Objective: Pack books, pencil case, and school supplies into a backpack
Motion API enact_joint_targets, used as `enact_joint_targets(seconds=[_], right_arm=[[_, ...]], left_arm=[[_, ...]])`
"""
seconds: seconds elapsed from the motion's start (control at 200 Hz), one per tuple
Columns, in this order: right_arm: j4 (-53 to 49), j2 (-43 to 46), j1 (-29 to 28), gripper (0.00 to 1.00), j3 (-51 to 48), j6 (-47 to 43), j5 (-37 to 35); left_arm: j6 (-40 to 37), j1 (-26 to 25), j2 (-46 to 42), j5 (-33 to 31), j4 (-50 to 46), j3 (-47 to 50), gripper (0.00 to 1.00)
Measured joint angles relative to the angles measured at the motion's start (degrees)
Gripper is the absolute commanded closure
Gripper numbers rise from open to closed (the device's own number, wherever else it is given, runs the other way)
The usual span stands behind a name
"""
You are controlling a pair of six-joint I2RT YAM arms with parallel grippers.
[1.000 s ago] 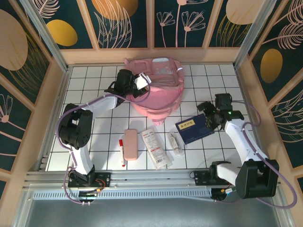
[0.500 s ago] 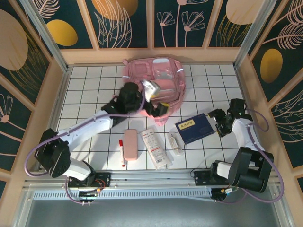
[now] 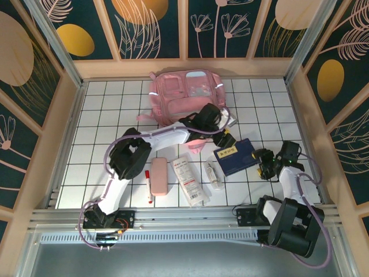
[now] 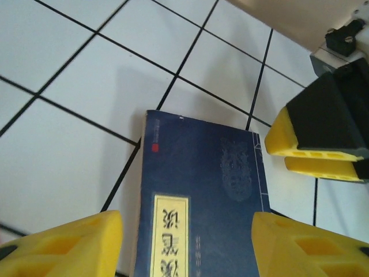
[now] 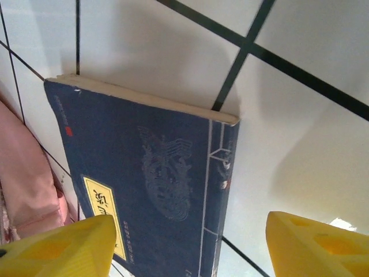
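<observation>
Two pincers at the navy book [image 3: 235, 156]
The left pincer [image 3: 226, 140] stands wide above its far left corner; the right pincer [image 3: 265, 164], wide too, is just right of it.

Backpack [image 3: 181, 98] lies at the back; before it, left to right: marker [image 3: 149, 186], pencil case [image 3: 159, 176], packet [image 3: 191, 180], tube [image 3: 214, 175], book [image 3: 237, 156]

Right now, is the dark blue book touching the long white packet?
Apart. The top view shows bare table and a small clear tube lying between the book and the packet.
</observation>
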State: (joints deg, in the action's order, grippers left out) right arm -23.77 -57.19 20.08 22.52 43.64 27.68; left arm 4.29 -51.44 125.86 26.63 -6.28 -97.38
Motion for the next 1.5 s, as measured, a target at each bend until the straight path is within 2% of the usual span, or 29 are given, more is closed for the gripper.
enact_joint_targets(seconds=[0.295,0.365,0.43,0.525,0.606,0.646,0.711,0.966,1.096,1.196,1.281,1.381,1.501], right_arm=[[7.72,-1.14,2.01,0.37,-2.86,-3.89,6.32],[8.39,-1.14,2.01,0.38,-2.86,-4.81,6.91],[8.83,-1.22,2.03,0.37,-2.86,-5.68,7.15],[8.98,-2.27,2.01,0.32,-2.86,-6.38,7.19],[8.70,-2.78,2.01,0.20,-2.86,-6.97,6.80],[8.57,-2.78,2.08,0.10,-2.89,-6.97,6.40],[8.83,-3.17,2.12,0.09,-2.89,-7.30,6.49],[9.46,-5.62,2.54,0.20,-2.64,-6.67,7.30],[9.90,-6.82,2.82,0.28,-2.56,-6.73,7.93],[10.67,-7.93,2.99,0.32,-2.43,-7.10,8.41],[12.61,-9.25,2.99,0.41,-2.47,-7.82,9.07],[14.67,-10.56,2.93,0.51,-2.51,-9.14,9.81],[20.41,-12.46,0.17,0.58,-2.71,-10.84,15.15]], left_arm=[[2.78,-2.99,13.07,-2.05,-12.94,-19.89,0.43],[3.80,-2.99,15.21,-3.72,-14.67,-21.53,0.41],[4.92,-2.99,16.35,-5.35,-16.04,-21.57,0.34],[6.14,-2.99,17.31,-8.48,-17.29,-21.35,0.35],[6.97,-3.08,17.44,-11.37,-17.79,-21.20,0.35],[7.28,-3.13,17.44,-12.17,-17.79,-21.18,0.38],[8.37,-3.34,17.44,-12.57,-17.20,-20.65,0.41],[14.62,-2.78,13.42,-10.54,-4.17,-9.16,0.55],[18.45,-2.54,12.48,-8.59,0.59,-5.60,0.68],[20.33,-2.47,12.46,-7.48,1.31,-5.16,0.72],[21.31,-2.69,12.46,-7.23,1.11,-5.16,0.79],[22.14,-2.34,12.44,-7.39,0.24,-5.16,0.82],[22.86,-2.34,12.33,-6.54,0.07,-5.14,0.84]])
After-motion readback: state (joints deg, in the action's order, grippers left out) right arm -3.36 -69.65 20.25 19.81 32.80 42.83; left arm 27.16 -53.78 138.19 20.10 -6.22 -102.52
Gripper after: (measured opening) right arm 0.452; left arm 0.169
